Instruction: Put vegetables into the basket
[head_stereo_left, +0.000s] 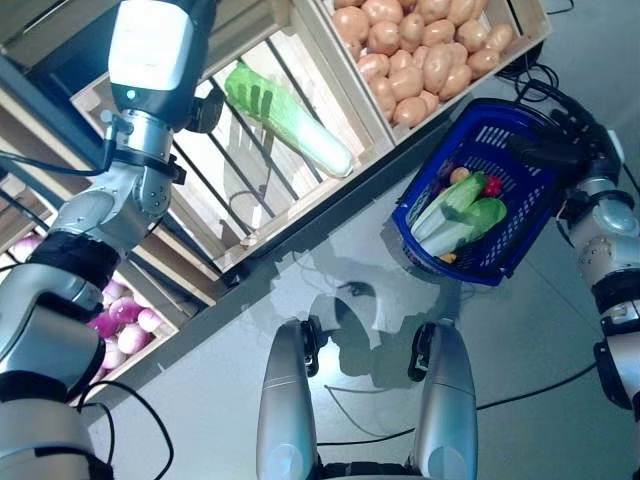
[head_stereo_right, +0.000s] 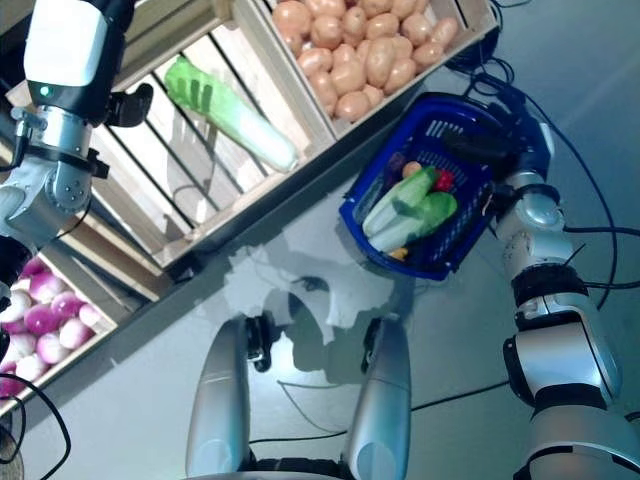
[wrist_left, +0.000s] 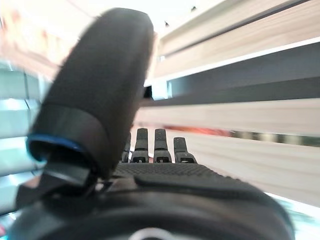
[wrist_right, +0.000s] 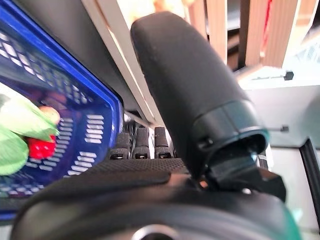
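A long green cabbage lies alone in a slatted wooden crate. My left hand hangs over that crate, to the left of the cabbage and apart from it. Its fingers are straight with nothing in them. At the right, my right hand is open, with straight fingers, at the wall of the blue basket beside the crates. Inside the basket lie green leafy vegetables, something red and other small pieces. The right wrist view shows the basket's wall next to my fingers.
A crate of potatoes stands beyond the basket at the upper right. Purple onions fill a lower crate at the left. Wooden crate walls and a dark shelf edge run diagonally between them.
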